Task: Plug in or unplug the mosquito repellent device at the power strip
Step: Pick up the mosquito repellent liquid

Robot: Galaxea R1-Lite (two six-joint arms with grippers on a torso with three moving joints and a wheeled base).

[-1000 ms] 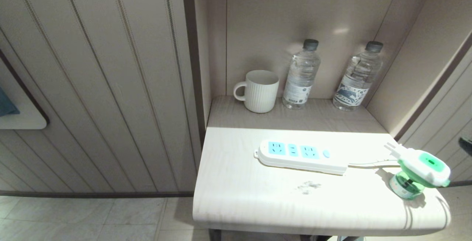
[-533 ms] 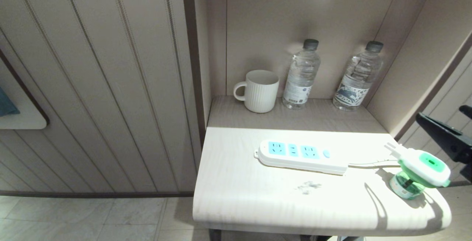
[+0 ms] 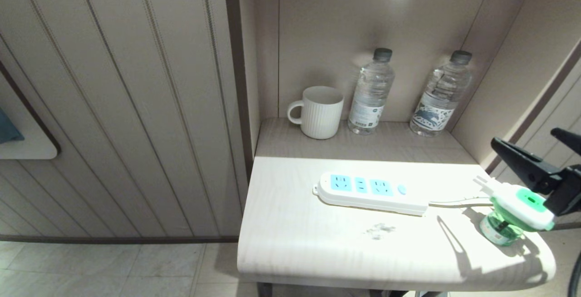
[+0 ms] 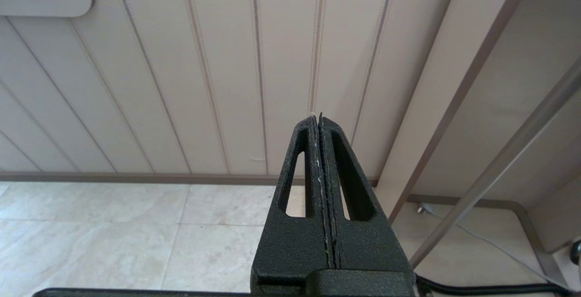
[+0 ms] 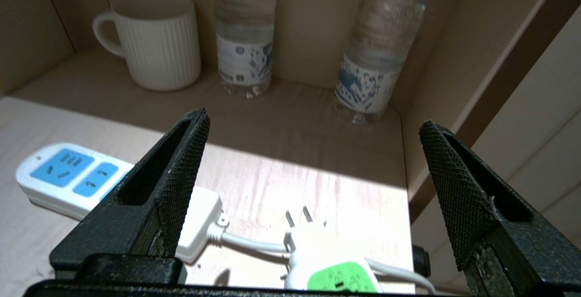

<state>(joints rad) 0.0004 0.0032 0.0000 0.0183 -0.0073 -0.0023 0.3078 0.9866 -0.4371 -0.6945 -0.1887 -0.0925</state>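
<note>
The right gripper (image 3: 535, 154) has pushed in from the frame's right edge, jaws spread wide to straddle the mosquito repellent device (image 3: 517, 206), lying unplugged lower right, beside the power strip (image 3: 370, 192); left gripper (image 4: 320, 120) pressed shut, idle

Table (image 3: 290, 242): power strip (image 3: 370, 192), repellent device (image 3: 515, 208)

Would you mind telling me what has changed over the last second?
The right gripper has come in from the right edge, jaws wide open, and now hangs just above the mosquito repellent device, holding nothing. The device, power strip, mug and bottles stayed put.
</note>
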